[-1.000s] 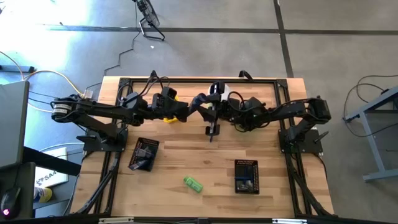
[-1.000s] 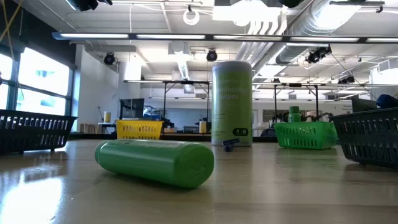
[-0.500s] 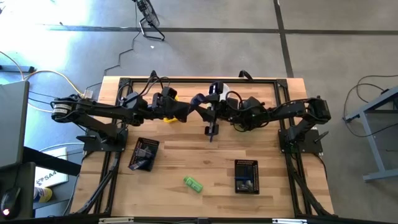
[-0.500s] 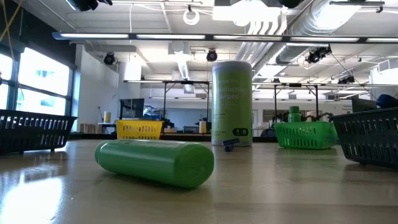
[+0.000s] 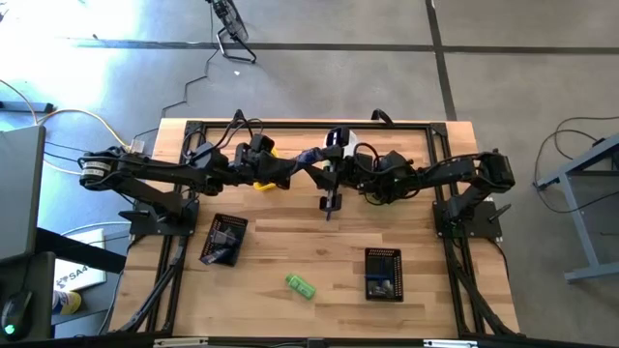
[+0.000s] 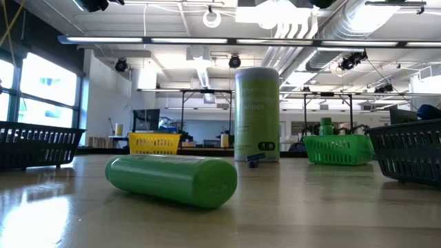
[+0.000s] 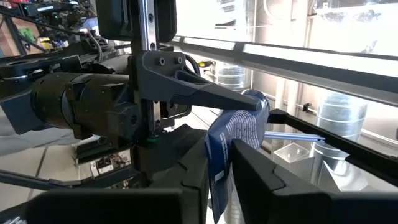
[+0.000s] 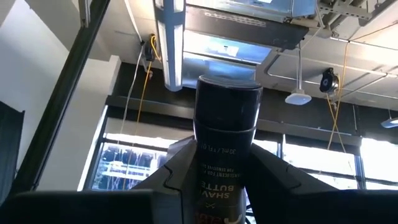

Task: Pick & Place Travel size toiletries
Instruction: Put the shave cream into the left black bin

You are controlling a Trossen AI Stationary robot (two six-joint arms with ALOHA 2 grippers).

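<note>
A dark navy tube (image 5: 311,155) with printed sides and a round dark cap (image 8: 227,99) hangs in the air between my two arms, over the far middle of the table. My right gripper (image 5: 327,159) is shut on it, and my left gripper (image 5: 302,162) is shut on it from the other side. A bright green bottle (image 5: 300,285) lies on its side on the near part of the table, and fills the front of the low view as the green bottle (image 6: 172,179). My left gripper pinches the tube's flat printed part (image 7: 222,152) between its two fingers, which slant upward from the table's left side. The tube is lifted clear of the table. My right gripper holds the tube's body (image 8: 217,171) between its two fingers (image 8: 171,171), below the cap. The fingers slant upward, and the cap end sticks out past the fingertips.
Two black mesh trays (image 5: 224,240) (image 5: 383,274) stand on the near half. A yellow tray (image 6: 154,142) and a green tray (image 6: 337,148) stand at the far side, with a tall pale-green canister (image 6: 257,114) between them. A small blue piece (image 6: 255,160) lies by the canister.
My left gripper has shut on the navy tube that my right gripper holds up. Both arms have stayed in place, and the tube has turned a little.
</note>
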